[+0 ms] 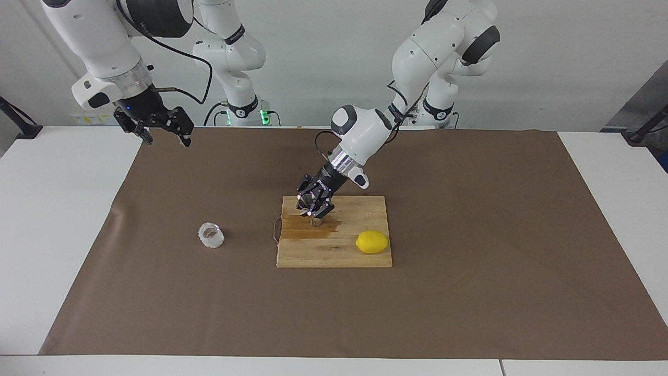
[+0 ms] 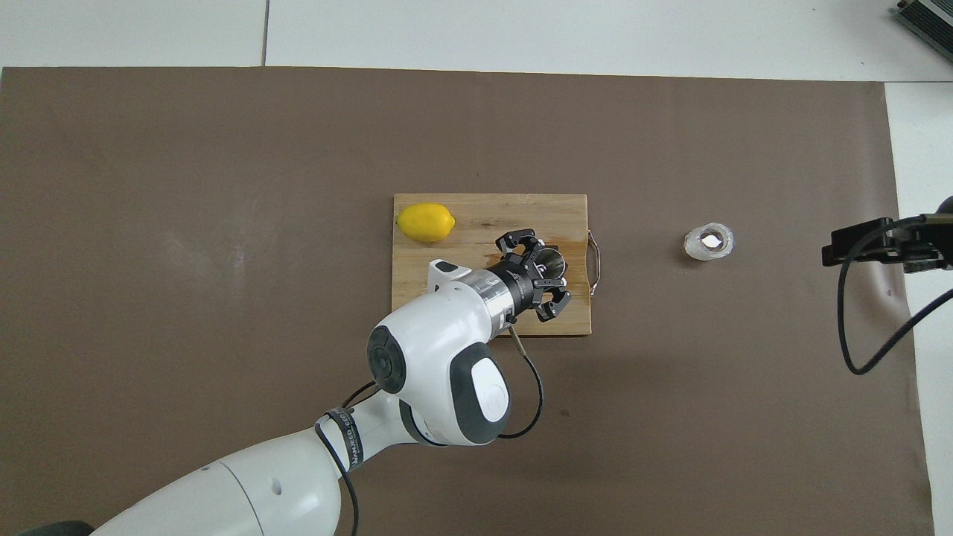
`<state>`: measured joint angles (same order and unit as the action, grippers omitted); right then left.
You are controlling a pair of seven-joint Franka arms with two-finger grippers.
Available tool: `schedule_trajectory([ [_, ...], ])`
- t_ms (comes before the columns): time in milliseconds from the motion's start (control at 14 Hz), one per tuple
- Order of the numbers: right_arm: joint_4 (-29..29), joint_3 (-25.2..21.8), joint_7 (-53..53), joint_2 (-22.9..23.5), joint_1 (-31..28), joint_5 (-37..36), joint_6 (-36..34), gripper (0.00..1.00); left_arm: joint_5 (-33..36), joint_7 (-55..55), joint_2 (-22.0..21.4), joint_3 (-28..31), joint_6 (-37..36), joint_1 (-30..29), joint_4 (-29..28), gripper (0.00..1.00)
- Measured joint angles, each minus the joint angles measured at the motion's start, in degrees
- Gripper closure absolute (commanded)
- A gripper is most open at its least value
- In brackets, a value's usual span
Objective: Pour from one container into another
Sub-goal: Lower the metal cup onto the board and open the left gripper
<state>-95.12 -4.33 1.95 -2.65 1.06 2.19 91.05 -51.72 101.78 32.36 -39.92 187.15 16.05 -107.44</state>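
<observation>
Brown paper [image 1: 469,292] covers the white table [image 1: 52,235]; pale wall above it. Items as I log them from the console:

Cutting board [image 1: 360,256], wooden, mid-table, wire handle toward the right arm's end. A wet stain [image 1: 308,230] darkens the board at that end.

Lemon [image 1: 372,242], on the board, toward the left arm's end.

Steel jigger [image 2: 552,260], between the left gripper's fingers, low at the board, mostly hidden under the gripper; its open mouth shows from overhead.

Faceted glass cup [image 1: 211,235], upright on the paper, off the board toward the right arm's end, well apart from the jigger. Contents: cannot tell.

Left gripper [image 1: 315,206], tilted down at the jigger, fingers around it; I cannot tell whether they are clamped or slack.

Right gripper [image 1: 159,125], raised over the table edge at its own end, waiting, fingers spread, nothing held.

Step in hand, by my reading: the left arm handling the jigger, grasp or release unclear. The stain suggests a spill. Next I would want the right gripper down on the cup, carrying it over the jigger's narrow mouth, tipping slowly.
</observation>
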Motion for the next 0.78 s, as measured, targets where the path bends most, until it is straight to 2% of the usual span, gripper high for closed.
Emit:
schedule_trajectory([
  [641, 0.0, 0.0, 0.0, 0.0, 0.0, 0.0, 0.0, 0.00, 0.0, 0.0, 0.0, 0.2, 0.1, -1.1, -0.2, 0.59],
  [713, 0.0, 0.0, 0.0, 0.0, 0.0, 0.0, 0.0, 0.00, 0.0, 0.0, 0.0, 0.2, 0.1, -1.4, -0.3, 0.59],
  [784, 0.0, 0.0, 0.0, 0.0, 0.0, 0.0, 0.0, 0.00, 0.0, 0.0, 0.0, 0.2, 0.1, -1.6, -0.4, 0.54],
])
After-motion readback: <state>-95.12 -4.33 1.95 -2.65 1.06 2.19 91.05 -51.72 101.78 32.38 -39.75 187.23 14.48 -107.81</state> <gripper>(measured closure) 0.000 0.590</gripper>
